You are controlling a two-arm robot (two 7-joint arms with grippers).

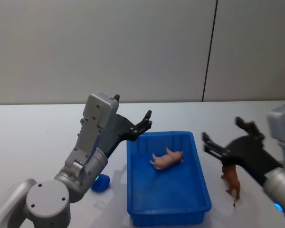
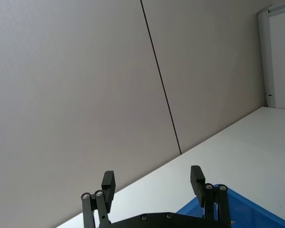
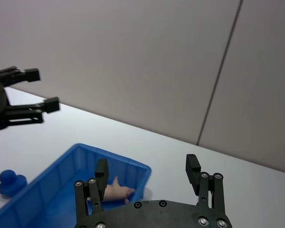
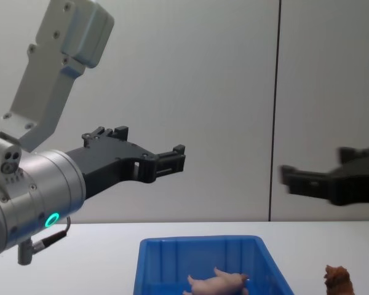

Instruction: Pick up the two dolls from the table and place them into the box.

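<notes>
Head view: right end effector [image 1: 222, 135] open above brown doll [image 1: 232, 179] beside box [image 1: 203, 175]; left end effector [image 1: 133, 107] open.

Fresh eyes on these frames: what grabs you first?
The bright blue box at centre has the pink doll lying inside it. The brown doll stands on the table just right of the box, with the open right end effector raised above it. The left end effector, also open, hangs over the box's far left corner.
</notes>
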